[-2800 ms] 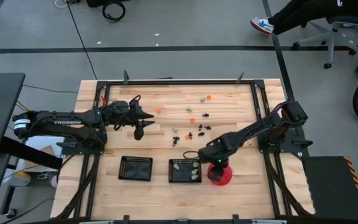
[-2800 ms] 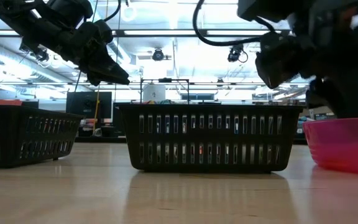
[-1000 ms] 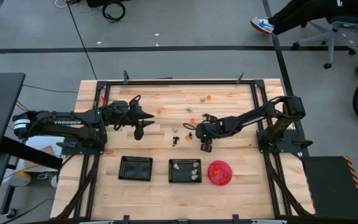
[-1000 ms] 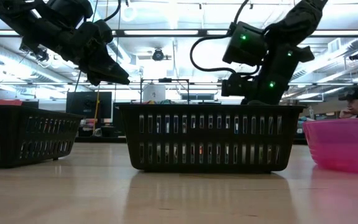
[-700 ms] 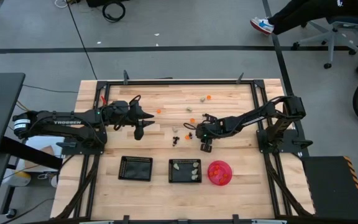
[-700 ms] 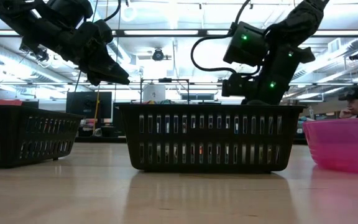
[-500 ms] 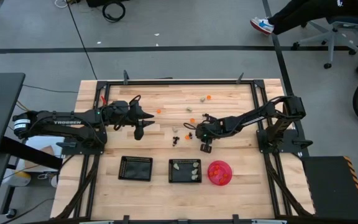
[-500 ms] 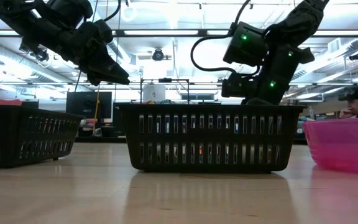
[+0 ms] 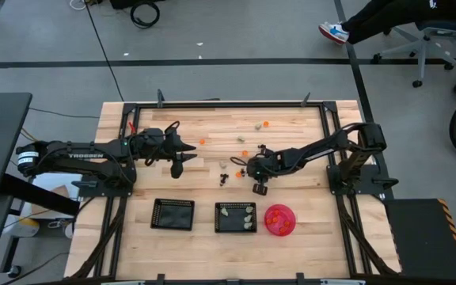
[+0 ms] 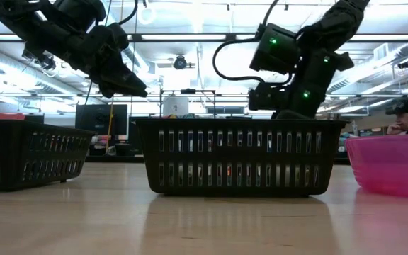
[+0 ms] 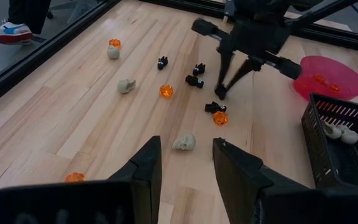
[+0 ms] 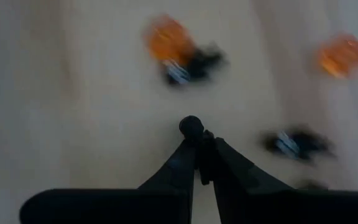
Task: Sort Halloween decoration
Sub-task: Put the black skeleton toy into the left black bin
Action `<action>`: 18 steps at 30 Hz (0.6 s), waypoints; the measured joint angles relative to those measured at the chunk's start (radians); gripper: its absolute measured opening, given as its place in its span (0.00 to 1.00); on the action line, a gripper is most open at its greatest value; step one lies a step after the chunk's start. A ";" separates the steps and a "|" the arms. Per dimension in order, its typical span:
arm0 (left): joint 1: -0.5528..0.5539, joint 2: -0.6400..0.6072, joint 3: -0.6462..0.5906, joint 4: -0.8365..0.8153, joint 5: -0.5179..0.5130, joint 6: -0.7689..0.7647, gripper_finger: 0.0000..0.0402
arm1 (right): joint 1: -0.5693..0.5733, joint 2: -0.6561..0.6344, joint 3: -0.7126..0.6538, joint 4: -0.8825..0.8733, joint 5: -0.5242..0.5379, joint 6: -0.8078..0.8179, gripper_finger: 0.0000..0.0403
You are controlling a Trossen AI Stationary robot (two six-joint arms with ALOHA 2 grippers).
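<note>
Reaching toward the table's middle from 3 o'clock, your right gripper (image 9: 252,169) hangs low over the loose Halloween decoration (image 9: 242,154), its fingers (image 12: 194,163) closed on a small dark piece. In the right wrist view you see those fingers pointing down just short of an orange trinket (image 12: 163,34) that touches a black trinket (image 12: 194,64); a second orange piece and another black piece lie off to one side. The left wrist view shows the same gripper (image 11: 221,93) coming down next to a black piece and an orange piece.

Your left gripper (image 9: 177,165) waits above the boards at 9 o'clock of the scatter, jaws parted and holding nothing; a pale skull trinket (image 11: 184,143) lies on the wood beyond its fingers (image 11: 146,168).

Most trinkets are spread over the wooden table (image 9: 291,134) from its centre toward 12 o'clock, in orange, black and pale pieces. Along the 6 o'clock edge you have a left mesh tray (image 9: 172,214), a middle mesh tray (image 9: 236,216) holding pale pieces, and a pink bowl (image 9: 280,220) holding orange ones.
</note>
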 joint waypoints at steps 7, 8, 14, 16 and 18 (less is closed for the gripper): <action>-0.001 0.000 0.000 -0.008 0.000 0.000 0.29 | 0.020 -0.001 0.046 0.024 -0.041 0.000 0.11; -0.001 0.000 0.000 -0.011 0.000 0.000 0.29 | 0.024 -0.001 0.050 0.036 -0.041 0.000 0.11; -0.001 -0.001 0.000 -0.016 0.000 0.004 0.29 | 0.052 -0.002 0.093 0.051 -0.044 0.006 0.11; -0.001 -0.001 0.000 -0.025 0.001 0.012 0.29 | 0.059 -0.003 0.113 0.051 -0.042 0.007 0.11; -0.001 -0.002 0.000 -0.032 0.001 0.012 0.29 | 0.068 -0.003 0.136 0.051 -0.041 0.007 0.11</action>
